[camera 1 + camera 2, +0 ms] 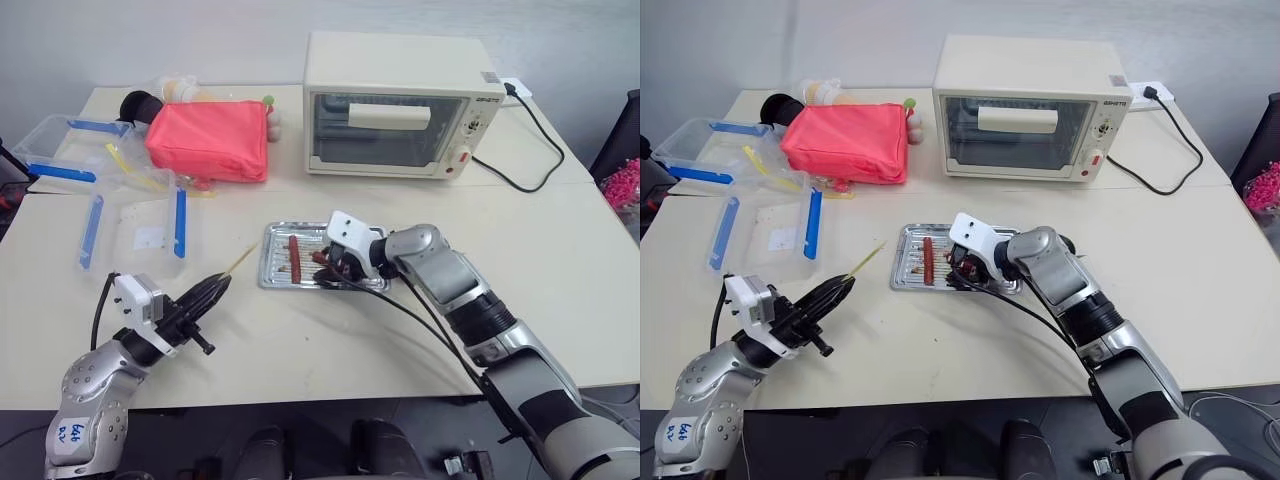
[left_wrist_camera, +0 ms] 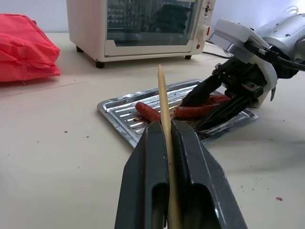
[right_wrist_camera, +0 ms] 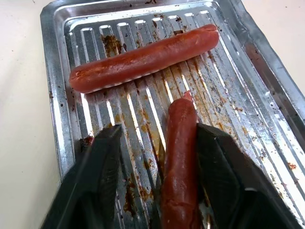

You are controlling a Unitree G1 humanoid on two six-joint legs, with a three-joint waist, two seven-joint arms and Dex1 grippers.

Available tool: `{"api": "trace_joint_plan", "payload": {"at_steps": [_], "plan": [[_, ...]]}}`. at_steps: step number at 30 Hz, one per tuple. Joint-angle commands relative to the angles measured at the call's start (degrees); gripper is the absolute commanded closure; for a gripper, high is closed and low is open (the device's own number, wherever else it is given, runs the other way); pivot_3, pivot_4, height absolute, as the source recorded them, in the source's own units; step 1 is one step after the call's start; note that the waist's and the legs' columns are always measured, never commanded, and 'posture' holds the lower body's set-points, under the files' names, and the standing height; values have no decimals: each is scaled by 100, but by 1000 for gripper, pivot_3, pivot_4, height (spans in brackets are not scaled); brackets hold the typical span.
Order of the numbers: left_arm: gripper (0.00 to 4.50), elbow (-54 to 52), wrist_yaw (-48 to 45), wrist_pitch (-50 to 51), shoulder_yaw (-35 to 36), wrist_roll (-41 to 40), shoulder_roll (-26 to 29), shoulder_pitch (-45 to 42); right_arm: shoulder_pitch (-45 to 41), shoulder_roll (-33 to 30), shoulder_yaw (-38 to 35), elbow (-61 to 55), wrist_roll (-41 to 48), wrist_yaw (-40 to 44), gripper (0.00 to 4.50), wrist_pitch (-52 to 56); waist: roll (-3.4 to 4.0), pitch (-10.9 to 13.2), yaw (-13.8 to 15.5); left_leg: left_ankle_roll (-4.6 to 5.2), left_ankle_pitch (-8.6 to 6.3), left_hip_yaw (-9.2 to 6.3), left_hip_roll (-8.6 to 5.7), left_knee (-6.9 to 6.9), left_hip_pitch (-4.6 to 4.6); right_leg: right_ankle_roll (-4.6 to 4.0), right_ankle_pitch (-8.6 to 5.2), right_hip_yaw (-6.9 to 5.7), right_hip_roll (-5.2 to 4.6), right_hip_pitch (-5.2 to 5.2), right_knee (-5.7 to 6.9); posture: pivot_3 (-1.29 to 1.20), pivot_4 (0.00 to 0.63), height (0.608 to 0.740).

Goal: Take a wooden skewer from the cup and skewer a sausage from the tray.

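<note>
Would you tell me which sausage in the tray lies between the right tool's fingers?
The sausage pointing along the right tool; the other sausage lies crosswise beyond it, untouched.

Both head views look forward and down over the table (image 1: 560,260), with the oven (image 1: 400,105) at top centre. The left wrist view looks low across the table at the tray (image 2: 119,119). The right wrist view looks steeply down, close over the same tray (image 3: 57,95), which all views share.
</note>
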Motion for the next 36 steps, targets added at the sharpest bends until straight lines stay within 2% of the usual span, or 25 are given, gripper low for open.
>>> {"api": "trace_joint_plan", "payload": {"at_steps": [1, 2, 15, 18, 21, 26, 36], "plan": [[4500, -12, -36, -80, 24, 45, 40, -36, -117, 35, 0, -9, -77, 82, 3420, -134, 0, 0, 0, 0, 0, 0, 0, 0, 0, 0, 0, 0, 0, 0, 0, 0, 150, 740], [4500, 1, -43, -86, 28, 48, 39, -39, -115, 36, -2, -14, -86, 107, 3708, -151, 0, 0, -1, 0, 0, 0, 0, 0, 0, 0, 0, 0, 0, 0, 0, 0, 150, 740], [4500, 145, -276, -135, 31, 68, 131, -120, -39, -18, -200, -234, 34, 456, 3708, -358, 0, 0, -1, 0, 0, 0, 0, 0, 0, 0, 0, -1, 1, -1, 0, 0, 150, 740], [4500, 215, -642, -161, 31, 100, 391, -96, 10, -226, -361, -547, 203, 736, 3708, -554, 2, 1, -1, 0, 0, 0, 0, -1, 0, 0, 0, 0, 0, -2, -1, 0, 150, 740], [4500, 259, -1156, -216, -46, 178, 791, -111, 122, -454, -655, -1268, 753, 1265, 3708, -733, 3, 2, 9, 0, 0, 1, -1, -1, -2, 0, 0, -1, 0, -3, -2, 0, 150, 740], [4500, 265, -1797, -346, -287, 316, 1236, -160, 347, -902, -712, -2049, 1242, 2027, 3708, -969, 4, 3, 11, -2, -3, 0, 0, -6, -1, 0, 0, -3, -1, -2, -8, 0, 150, 740], [4500, -47, -2006, -86, -595, 125, 1304, -419, 449, -1239, -414, -2169, 1116, 2353, 3708, -1045, 6, 4, 5, -2, -2, 0, 1, -6, 0, 0, 0, 0, -4, -3, -5, 0, 150, 740]]}}
